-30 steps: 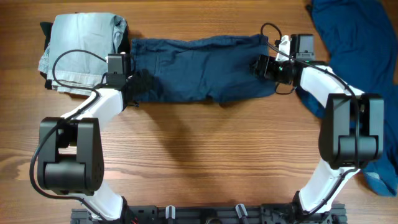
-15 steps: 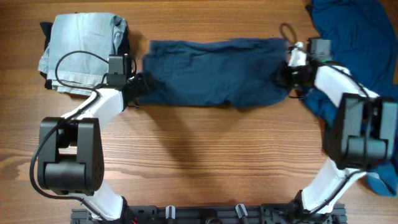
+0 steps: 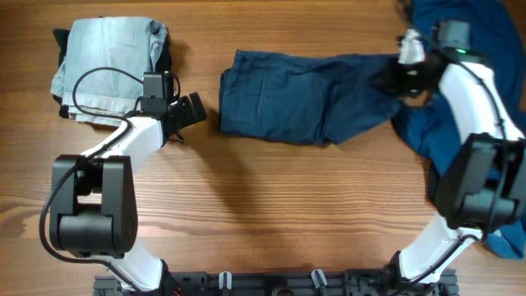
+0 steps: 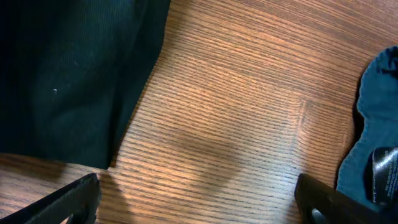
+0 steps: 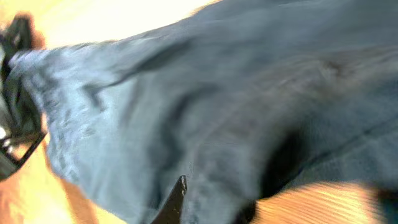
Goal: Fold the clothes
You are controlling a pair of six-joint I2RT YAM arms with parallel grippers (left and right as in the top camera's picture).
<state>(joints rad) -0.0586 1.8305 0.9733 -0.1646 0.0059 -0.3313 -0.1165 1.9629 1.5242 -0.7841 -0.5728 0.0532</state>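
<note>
Wooden table (image 3: 271,214), navy-blue garment (image 3: 296,103) laid out with its long axis left to right.
Its right end is pinched in the closed right tool (image 3: 394,78). Its free left end lies just right of the wide-open left tool (image 3: 196,108), untouched, and the left arm is judged nearer.

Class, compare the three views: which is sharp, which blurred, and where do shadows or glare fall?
Overhead: sharp, evenly lit, a soft shadow on the table below the navy garment. Left wrist: crisp wood grain, faint central shadow. Right wrist: garment smeared, wood overexposed at top.
</note>
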